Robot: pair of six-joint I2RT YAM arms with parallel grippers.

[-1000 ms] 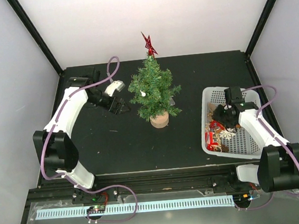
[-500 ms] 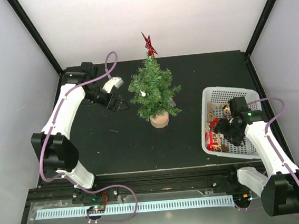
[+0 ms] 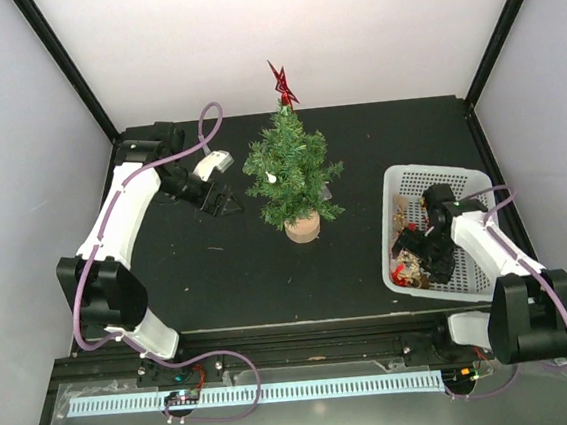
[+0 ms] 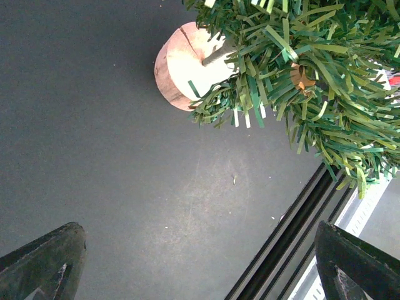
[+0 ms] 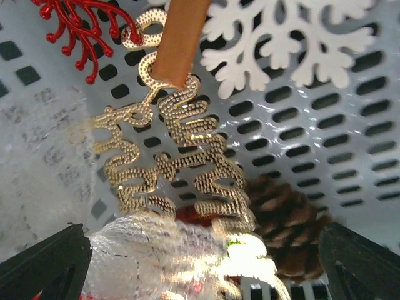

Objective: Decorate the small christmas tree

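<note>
The small christmas tree (image 3: 290, 172) stands mid-table on its light-wood disc base (image 3: 302, 229), with a red star (image 3: 282, 82) at its tip. My left gripper (image 3: 224, 202) hovers just left of the tree, open and holding nothing. In the left wrist view the tree's branches (image 4: 312, 75) and the base (image 4: 184, 65) lie ahead of the open left gripper (image 4: 200, 275). My right gripper (image 3: 415, 255) is down inside the white basket (image 3: 400, 173), open. It (image 5: 200, 269) hangs over a gold glitter ornament (image 5: 175, 156), a pine cone (image 5: 287, 225) and a clear shiny piece (image 5: 156, 256).
The basket also holds a white snowflake (image 5: 281, 37) and a red branched ornament (image 5: 81, 25). A small brown ornament (image 4: 302, 78) hangs in the tree's branches. The table's black near rail (image 4: 294, 244) runs well away from the left gripper.
My right gripper has opened wide and moved toward the near end of the basket, lower over the ornaments. The left gripper stays open beside the tree, barely shifted.
</note>
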